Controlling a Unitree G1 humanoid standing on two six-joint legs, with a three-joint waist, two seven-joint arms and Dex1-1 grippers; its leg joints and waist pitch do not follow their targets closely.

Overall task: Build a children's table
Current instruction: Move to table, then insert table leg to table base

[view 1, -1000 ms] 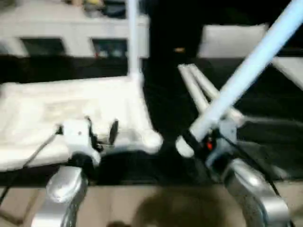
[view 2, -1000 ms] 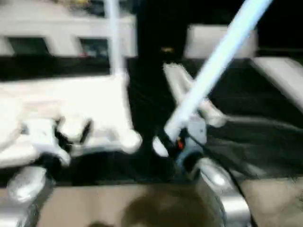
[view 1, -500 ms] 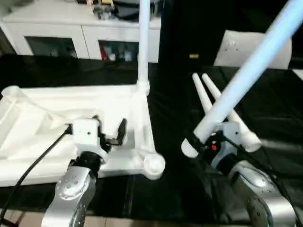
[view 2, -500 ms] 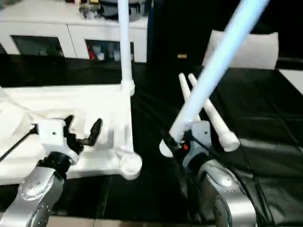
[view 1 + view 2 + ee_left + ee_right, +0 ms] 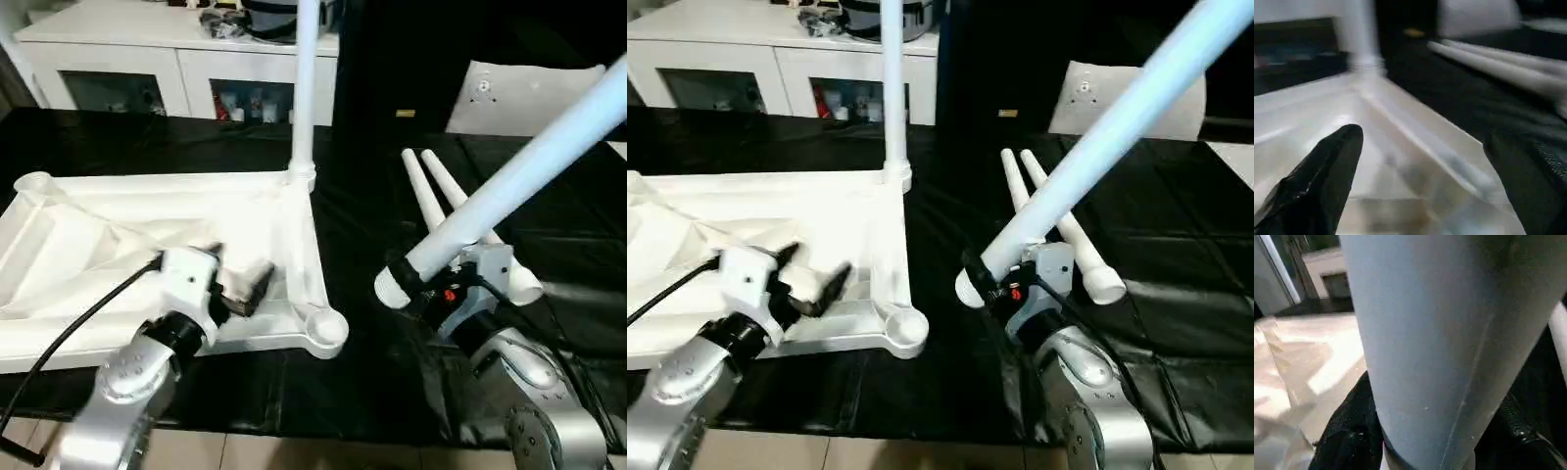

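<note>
Left eye view: right gripper (image 5: 423, 287) clamped a table leg (image 5: 509, 176) angled toward 2 o'clock for the empty corner socket (image 5: 326, 328); left gripper (image 5: 235, 286) gaped empty over tabletop (image 5: 88, 245), likely to steady it.

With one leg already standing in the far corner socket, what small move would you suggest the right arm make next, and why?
Probably swing the held leg left and upright over the empty near corner socket. The right claw grips the leg near its thick end, tilted, and the socket lies just left of it on the upturned tabletop.
</note>
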